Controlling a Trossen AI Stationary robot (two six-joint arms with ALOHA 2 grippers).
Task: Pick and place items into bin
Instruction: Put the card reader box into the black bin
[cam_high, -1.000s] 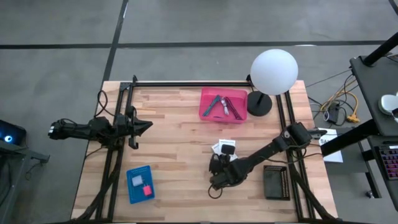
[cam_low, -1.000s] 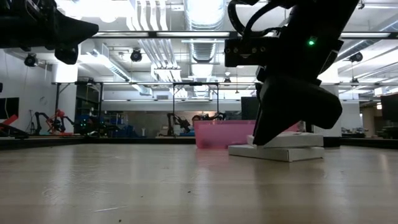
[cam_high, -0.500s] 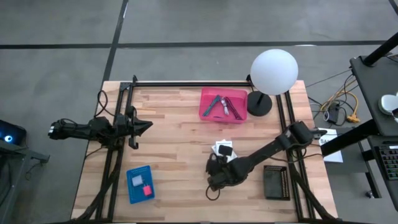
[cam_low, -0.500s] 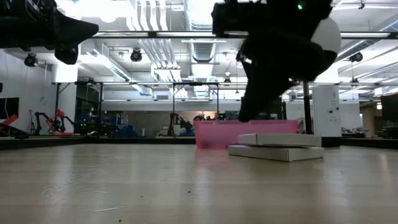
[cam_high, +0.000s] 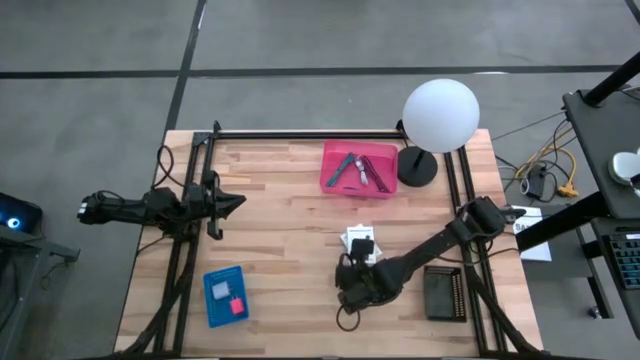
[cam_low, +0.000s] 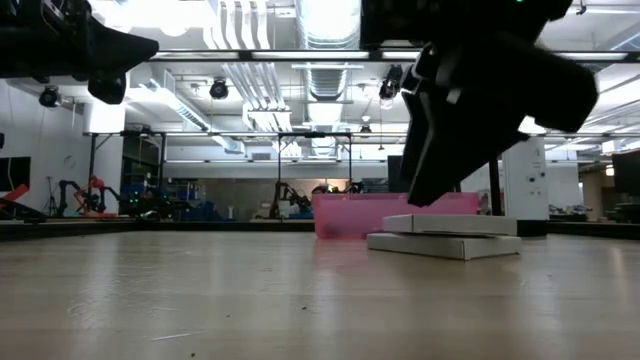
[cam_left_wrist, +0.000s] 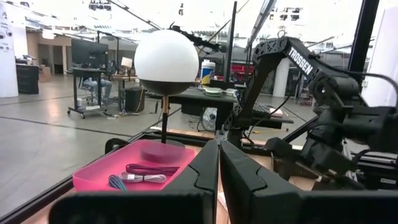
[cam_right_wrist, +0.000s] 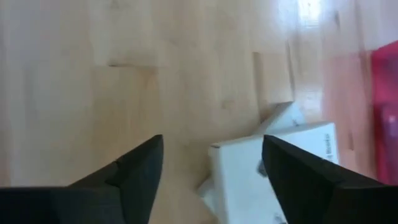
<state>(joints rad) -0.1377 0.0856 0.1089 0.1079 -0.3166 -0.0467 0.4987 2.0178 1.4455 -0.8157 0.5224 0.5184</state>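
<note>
The right gripper (cam_high: 347, 285), fingers spread wide and empty, sits near the wooden table's (cam_high: 280, 240) front edge, just beside the white boxes with black print (cam_high: 359, 240). The pink plastic bin (cam_high: 358, 169) sits at the rear edge. The left gripper (cam_high: 232, 201), fingers closed together, waits near the left edge.

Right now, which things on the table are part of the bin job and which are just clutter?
Job: pink bin, teal bundled cord and purple cord inside it; white boxes under the right arm's open jaws; lavender cube and pink piece on the blue tray.
Not in play: globe lamp, black device by the right edge.
</note>
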